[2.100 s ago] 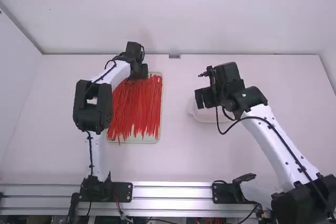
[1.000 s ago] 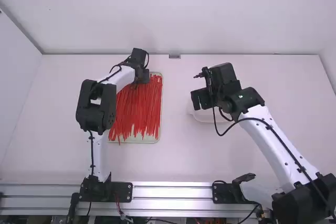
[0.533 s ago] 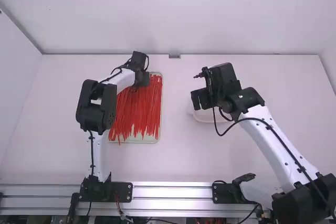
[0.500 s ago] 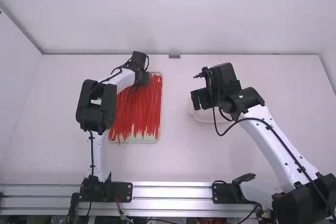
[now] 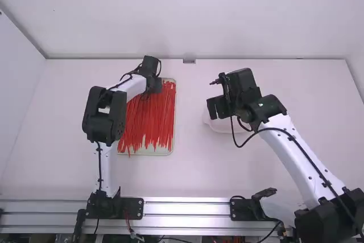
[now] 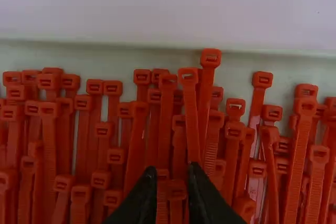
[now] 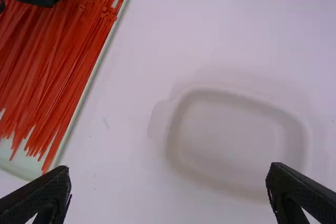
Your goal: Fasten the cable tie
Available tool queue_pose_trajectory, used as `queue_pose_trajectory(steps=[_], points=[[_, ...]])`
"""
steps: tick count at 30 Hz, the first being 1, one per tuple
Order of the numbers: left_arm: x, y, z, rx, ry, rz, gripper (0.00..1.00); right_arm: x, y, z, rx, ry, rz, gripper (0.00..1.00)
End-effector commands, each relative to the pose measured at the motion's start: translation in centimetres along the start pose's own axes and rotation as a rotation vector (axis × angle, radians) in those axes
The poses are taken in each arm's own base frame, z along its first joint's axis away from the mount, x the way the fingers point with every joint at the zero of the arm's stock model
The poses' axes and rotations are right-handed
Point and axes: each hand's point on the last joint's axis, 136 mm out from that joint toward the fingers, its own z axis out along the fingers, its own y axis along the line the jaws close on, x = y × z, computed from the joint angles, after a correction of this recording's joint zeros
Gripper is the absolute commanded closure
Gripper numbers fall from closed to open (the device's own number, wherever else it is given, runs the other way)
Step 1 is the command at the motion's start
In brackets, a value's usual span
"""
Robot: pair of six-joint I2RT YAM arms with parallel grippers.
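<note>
Your left claw [image 6: 170,187], narrowly spread, straddles red plastic cable ties [image 6: 105,129] at the pale green tray's [image 5: 159,152] 12 o'clock end. Right claw [image 7: 170,195], spread wide, hovers over the white plastic container [image 7: 236,140], at the tray's 3 o'clock.

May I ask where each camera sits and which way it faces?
High view: above, behind the robot, facing forward and down; left arm, right arm, ties, dish.
Left wrist view: on the left wrist, over tie heads; left gripper narrowly open.
Right wrist view: on the right wrist, above the dish; right gripper wide open.
Shared: ties in all three.
</note>
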Motion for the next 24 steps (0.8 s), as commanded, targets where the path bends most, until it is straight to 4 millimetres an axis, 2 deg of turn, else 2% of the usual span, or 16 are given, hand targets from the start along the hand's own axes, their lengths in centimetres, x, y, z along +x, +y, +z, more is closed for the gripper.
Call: queue_pose_trajectory(steps=[1,9,19,24], points=[[1.4,0.8,1.1,-0.017,0.028,-0.014,0.83,0.4,0.1,0.3,-0.002,0.017,-0.001,0.01],[2.2,0.8,1.6,-0.012,0.034,-0.013,0.86,0.4,0.1,0.3,-0.001,0.016,0.0,0.01],[1.9,1.1,1.5,-0.029,0.024,-0.043,0.92,0.4,0.1,0.3,-0.001,0.016,-0.001,0.01],[1.1,1.4,1.4,-0.049,-0.013,-0.068,0.93,0.4,0.0,0.3,0.0,0.016,0.002,0.01]])
